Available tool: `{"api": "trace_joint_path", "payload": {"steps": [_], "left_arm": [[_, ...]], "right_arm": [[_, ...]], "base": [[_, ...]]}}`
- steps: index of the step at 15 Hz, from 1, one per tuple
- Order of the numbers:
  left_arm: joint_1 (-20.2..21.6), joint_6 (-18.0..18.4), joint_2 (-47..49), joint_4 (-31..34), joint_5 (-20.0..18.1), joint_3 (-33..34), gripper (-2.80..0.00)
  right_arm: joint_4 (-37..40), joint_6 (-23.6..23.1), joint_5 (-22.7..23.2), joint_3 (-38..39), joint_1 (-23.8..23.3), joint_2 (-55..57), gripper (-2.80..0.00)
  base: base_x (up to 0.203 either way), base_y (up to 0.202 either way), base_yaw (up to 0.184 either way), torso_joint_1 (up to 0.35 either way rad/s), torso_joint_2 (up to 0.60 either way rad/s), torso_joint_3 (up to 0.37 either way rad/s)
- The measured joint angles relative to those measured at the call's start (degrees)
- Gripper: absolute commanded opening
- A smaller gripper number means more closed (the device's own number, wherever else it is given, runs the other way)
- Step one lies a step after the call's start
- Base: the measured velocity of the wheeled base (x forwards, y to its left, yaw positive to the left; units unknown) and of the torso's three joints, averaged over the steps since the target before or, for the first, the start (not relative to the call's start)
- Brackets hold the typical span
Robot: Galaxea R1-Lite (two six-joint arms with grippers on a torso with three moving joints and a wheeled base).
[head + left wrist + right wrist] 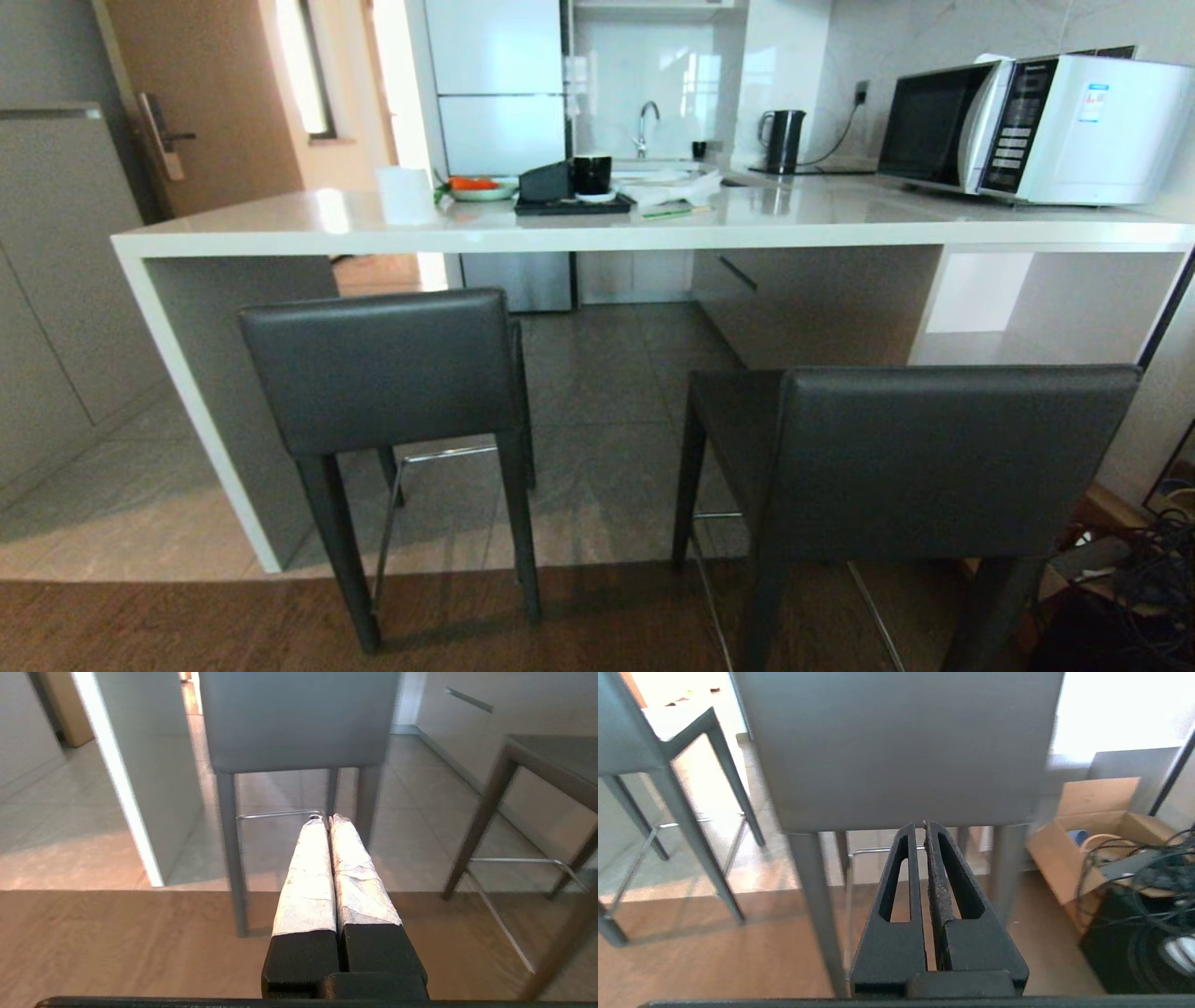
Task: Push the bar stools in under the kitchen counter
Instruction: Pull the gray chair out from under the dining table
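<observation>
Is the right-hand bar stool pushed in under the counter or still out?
Out: the right bar stool stands clear of the kitchen counter, its seat short of the edge.

**White counter and two-tone floor**

The kitchen counter [308, 224] carries a microwave [1036, 126] at its right end, with a kettle [782, 140] behind near the back wall. Toward the middle lie a dark tray [574, 205] with a black mug [592, 175], a bowl [481, 189] and a white cup [406, 194] nearer the left end. On the floor [607, 392], the two bar stools [392, 373] stand along the counter's front edge, legs straddling the tile-to-wood seam. A cardboard box [1087, 826] sits on the wood at the right.
</observation>
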Motion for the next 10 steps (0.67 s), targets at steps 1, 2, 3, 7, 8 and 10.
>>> {"api": "trace_joint_path", "payload": {"steps": [1, 2, 3, 7, 8, 10], "left_arm": [[0.00, 0.00, 0.00, 0.02, 0.00, 0.00, -2.80], [0.00, 0.00, 0.00, 0.02, 0.00, 0.00, -2.80], [0.00, -0.01, 0.00, 0.02, 0.00, 0.00, -2.80], [0.02, 0.00, 0.00, 0.00, 0.00, 0.00, -2.80], [0.02, 0.00, 0.00, 0.00, 0.00, 0.00, -2.80], [0.00, 0.00, 0.00, 0.00, 0.00, 0.00, -2.80]], "right_arm": [[-0.02, 0.02, 0.02, 0.00, 0.00, 0.00, -2.80], [-0.02, 0.01, 0.01, 0.00, 0.00, 0.00, -2.80], [-0.02, 0.00, 0.00, 0.00, 0.00, 0.00, -2.80], [0.00, 0.03, 0.00, 0.00, 0.00, 0.00, -2.80], [-0.02, 0.00, 0.00, 0.00, 0.00, 0.00, -2.80], [-0.02, 0.02, 0.00, 0.00, 0.00, 0.00, -2.80]], "base": [[0.000, 0.202, -0.003, -0.001, 0.00, 0.001], [0.000, 0.193, -0.001, 0.004, 0.00, 0.002], [0.000, 0.196, -0.001, -0.001, 0.00, -0.001], [0.000, 0.197, -0.002, 0.003, 0.00, 0.002], [0.000, 0.197, -0.002, 0.000, 0.00, 0.002], [0.000, 0.199, 0.000, 0.004, 0.01, 0.003]]}}
